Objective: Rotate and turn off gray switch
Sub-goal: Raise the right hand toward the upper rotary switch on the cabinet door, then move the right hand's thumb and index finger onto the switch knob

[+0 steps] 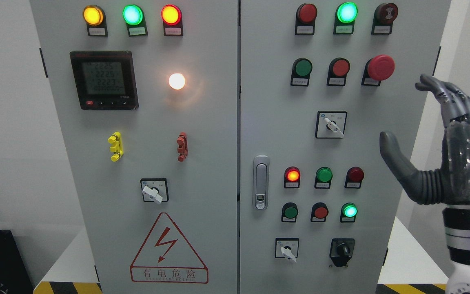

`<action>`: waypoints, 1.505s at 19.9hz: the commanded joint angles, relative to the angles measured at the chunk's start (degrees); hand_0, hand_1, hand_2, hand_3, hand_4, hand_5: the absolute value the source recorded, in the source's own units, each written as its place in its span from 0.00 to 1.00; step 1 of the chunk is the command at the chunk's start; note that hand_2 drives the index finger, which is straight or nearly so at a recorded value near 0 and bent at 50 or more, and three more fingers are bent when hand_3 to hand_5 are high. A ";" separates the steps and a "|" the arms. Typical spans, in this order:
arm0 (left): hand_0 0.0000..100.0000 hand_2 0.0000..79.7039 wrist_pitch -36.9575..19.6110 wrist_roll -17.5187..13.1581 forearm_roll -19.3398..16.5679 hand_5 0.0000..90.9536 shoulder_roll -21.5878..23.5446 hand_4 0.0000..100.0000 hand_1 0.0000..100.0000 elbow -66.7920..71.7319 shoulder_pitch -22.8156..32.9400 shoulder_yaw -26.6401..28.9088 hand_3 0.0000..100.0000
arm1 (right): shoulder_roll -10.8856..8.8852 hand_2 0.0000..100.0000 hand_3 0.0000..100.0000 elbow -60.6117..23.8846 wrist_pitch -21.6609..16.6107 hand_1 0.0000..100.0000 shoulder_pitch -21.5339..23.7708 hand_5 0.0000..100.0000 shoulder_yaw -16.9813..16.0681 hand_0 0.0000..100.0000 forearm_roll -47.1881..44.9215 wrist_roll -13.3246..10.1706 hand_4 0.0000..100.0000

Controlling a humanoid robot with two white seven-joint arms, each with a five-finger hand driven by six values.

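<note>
A grey electrical cabinet fills the head view. Three rotary switches with pale grey-white knobs sit on square plates: one on the left door [154, 191], one mid-right door [332, 125], one at the lower right door [287, 249]. All three knobs point down to the right. My right hand [410, 118] is raised at the cabinet's right edge, fingers [443, 92] spread and thumb [392, 151] out, holding nothing. It is well to the right of the mid-right switch and touches no control. The left arm does not show.
A black key switch [342, 251] sits beside the lower grey one. A red mushroom button [380, 67] is close to my fingertips. Lit and unlit pilot lamps, push buttons, a door latch [260, 182], a meter [103, 79] and a hazard triangle [169, 251] cover the doors.
</note>
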 commanded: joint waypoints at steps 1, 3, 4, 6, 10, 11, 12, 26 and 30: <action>0.12 0.00 0.35 -0.04 1.14 0.00 -0.03 0.00 0.39 -1.40 -0.53 0.44 0.00 | 5.41 0.27 0.67 0.63 1.02 0.37 0.25 0.99 0.47 0.26 0.10 0.45 0.80; 0.12 0.00 0.35 -0.04 1.14 0.00 -0.03 0.00 0.39 -1.40 -0.53 0.44 0.00 | 5.67 0.32 0.72 0.63 3.03 0.34 0.34 1.00 0.99 0.22 0.10 0.45 0.87; 0.12 0.00 0.35 -0.04 1.14 0.00 -0.03 0.00 0.39 -1.40 -0.53 0.44 0.00 | 5.68 0.33 0.74 0.72 4.18 0.34 0.34 1.00 1.52 0.20 0.10 0.45 0.88; 0.12 0.00 0.35 -0.04 1.14 0.00 -0.03 0.00 0.39 -1.40 -0.53 0.44 0.00 | 5.68 0.37 0.77 0.72 6.11 0.32 0.34 1.00 1.96 0.14 0.10 0.54 0.90; 0.12 0.00 0.35 -0.04 1.14 0.00 -0.03 0.00 0.39 -1.40 -0.53 0.44 0.00 | 5.76 0.42 0.78 1.25 7.09 0.31 0.25 1.00 2.49 0.09 0.10 0.45 0.91; 0.12 0.00 0.35 -0.04 1.14 0.00 0.05 0.00 0.39 -1.40 -0.53 0.44 0.00 | 5.76 0.44 0.79 1.42 7.70 0.31 0.25 1.00 2.66 0.08 0.10 0.45 0.91; 0.12 0.00 0.35 -0.04 1.14 0.00 -0.03 0.00 0.39 -1.40 -0.53 0.44 0.00 | 5.76 0.46 0.80 1.60 8.49 0.31 0.25 1.00 3.27 0.08 0.10 0.45 0.92; 0.12 0.00 0.35 -0.04 1.14 0.00 0.05 0.00 0.39 -1.40 -0.53 0.44 0.00 | 6.20 0.54 0.86 4.67 14.21 0.36 -1.77 1.00 6.62 0.05 0.27 0.45 0.93; 0.12 0.00 0.35 -0.04 1.14 0.00 0.05 0.00 0.39 -1.40 -0.53 0.44 0.00 | 6.20 0.54 0.86 5.82 15.17 0.38 -3.18 1.00 7.59 0.05 0.27 0.45 0.93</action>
